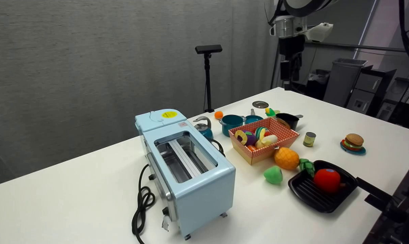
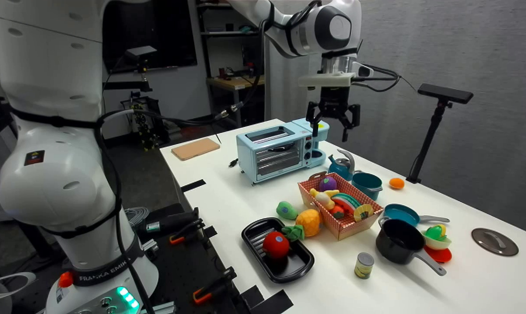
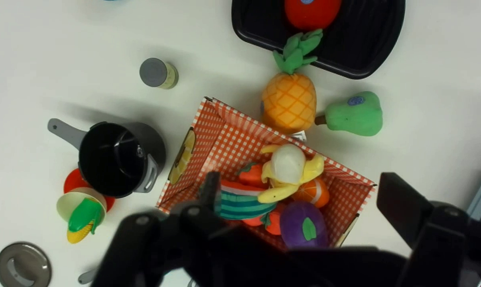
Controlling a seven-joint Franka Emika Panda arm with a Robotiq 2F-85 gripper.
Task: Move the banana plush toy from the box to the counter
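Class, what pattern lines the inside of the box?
The box is lined with red-and-white checks, seen best in the wrist view.

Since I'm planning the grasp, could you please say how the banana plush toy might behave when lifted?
The banana plush toy looks stuffed, so it's probably light and squashy. Its splayed peel flaps may bend and could brush the sliced orange toy close by.
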